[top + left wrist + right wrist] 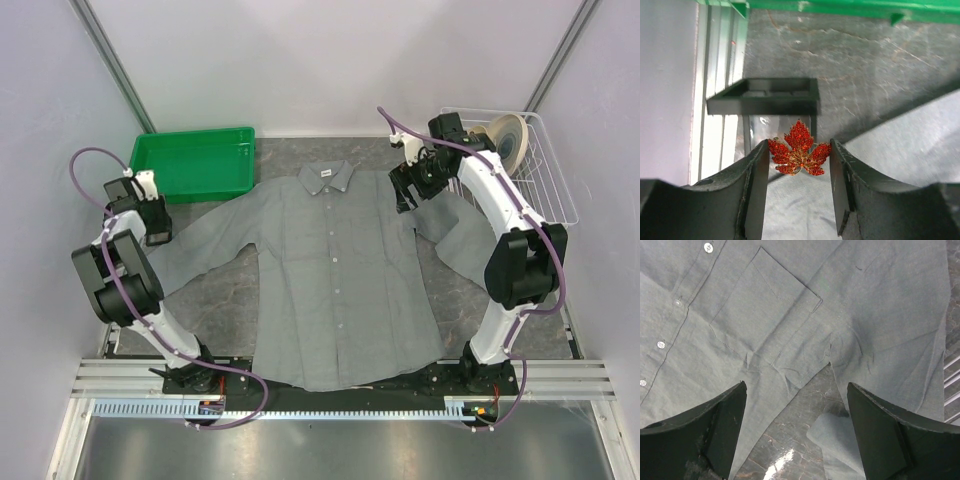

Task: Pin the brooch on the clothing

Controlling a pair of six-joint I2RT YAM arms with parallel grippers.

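The brooch [799, 152], a small orange-red leaf-shaped pin, sits pinched between my left gripper's fingertips [799, 160], above the end of the shirt's sleeve. The left gripper [150, 225] is at the far left of the table. The clothing, a grey button-up shirt [340, 280], lies flat and face up in the middle; its sleeve shows in the left wrist view [920, 135]. My right gripper [405, 195] is open and empty, hovering over the shirt's armpit beside the chest pocket [765, 315]; bare table shows between its jaws [796, 386].
A green bin [195, 165] stands at the back left, its edge in the left wrist view [840, 6]. A small dark square frame [765, 95] stands just beyond the left gripper. A white wire basket [545, 170] holding a beige roll [505, 140] is at the back right.
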